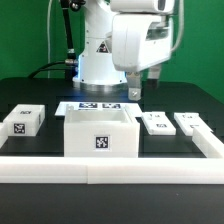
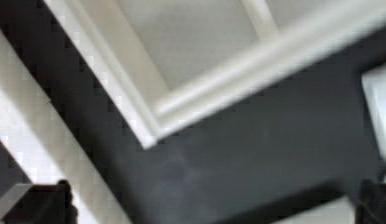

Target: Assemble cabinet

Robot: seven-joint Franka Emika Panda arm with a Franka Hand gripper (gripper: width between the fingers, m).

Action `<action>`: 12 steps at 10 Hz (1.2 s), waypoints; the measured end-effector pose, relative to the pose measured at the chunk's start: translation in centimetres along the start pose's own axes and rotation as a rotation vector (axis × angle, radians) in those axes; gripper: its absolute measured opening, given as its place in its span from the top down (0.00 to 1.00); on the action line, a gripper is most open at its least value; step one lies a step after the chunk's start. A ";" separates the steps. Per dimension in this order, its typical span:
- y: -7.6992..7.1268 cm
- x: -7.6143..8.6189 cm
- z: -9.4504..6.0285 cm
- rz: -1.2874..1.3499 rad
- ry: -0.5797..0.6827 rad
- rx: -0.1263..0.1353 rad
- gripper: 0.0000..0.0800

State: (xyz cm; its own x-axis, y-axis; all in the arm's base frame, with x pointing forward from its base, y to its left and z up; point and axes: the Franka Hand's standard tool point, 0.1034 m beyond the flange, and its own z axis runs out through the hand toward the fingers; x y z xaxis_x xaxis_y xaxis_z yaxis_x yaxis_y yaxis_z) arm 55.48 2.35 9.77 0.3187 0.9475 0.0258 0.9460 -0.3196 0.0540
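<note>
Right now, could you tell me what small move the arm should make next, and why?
Probably shift the gripper over the open white box and line up with one wall. The wrist view shows the fingers open and empty above the black table, with what looks like the box's corner and other white parts in sight, so nothing lies between them yet.

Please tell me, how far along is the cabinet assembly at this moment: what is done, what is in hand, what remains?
Done: nothing looks joined yet; the open cabinet box stands alone, with nothing fitted to it. In hand: nothing; the gripper is open and empty. Left: the thick part on the exterior view's left and the two small parts on its right lie loose, apart from the box.
</note>
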 end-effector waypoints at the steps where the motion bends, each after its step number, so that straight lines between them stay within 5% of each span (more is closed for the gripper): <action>1: 0.3 -0.7 0.1 -0.066 -0.003 -0.007 0.00; 5: 0.4 -1.1 0.2 -0.091 -0.010 -0.010 0.00; 8: 0.6 -3.6 0.9 -0.355 -0.021 -0.008 0.00; 12: 0.4 -3.6 1.0 -0.349 -0.022 -0.005 0.00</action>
State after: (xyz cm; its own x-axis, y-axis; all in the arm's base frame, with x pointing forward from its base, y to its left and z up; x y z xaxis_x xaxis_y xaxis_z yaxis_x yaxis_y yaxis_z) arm 54.77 -1.21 8.70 -0.0232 0.9996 -0.0163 0.9979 0.0241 0.0605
